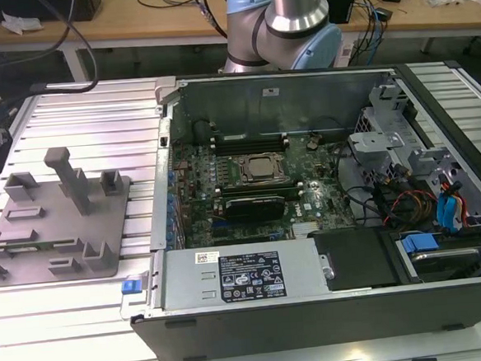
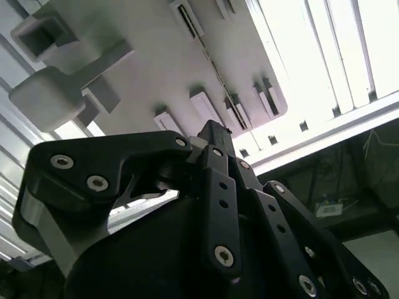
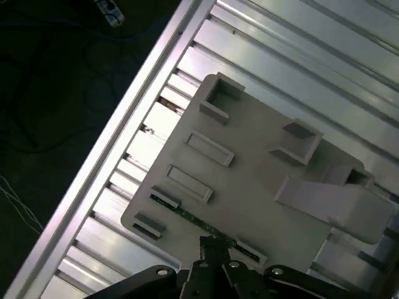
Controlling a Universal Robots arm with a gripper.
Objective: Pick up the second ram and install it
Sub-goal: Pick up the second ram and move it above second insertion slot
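Right now the second ram (image 3: 187,215) stands on its long edge in a slot of the grey fixture plate (image 3: 249,187), close to the plate's rim, and in the first wrist view it appears as a thin green strip. The gripper (image 3: 215,244) is directly over the middle of this strip, well above its upper edge. It is not clenched on the stick, but whether it is shut or open, I cannot tell. In the exterior view the plate lies on the slatted aluminium table (image 1: 70,110), to the exterior view's left of the open computer case (image 1: 317,324) and well apart from the motherboard (image 1: 316,196) with its silver processor (image 1: 260,168). I judge the stick to be light and stiff, but fragile and rather smooth. It is best pinched on its two flat faces at the middle of the upper edge, kept upright, and never held by the contact edge down in the slot.
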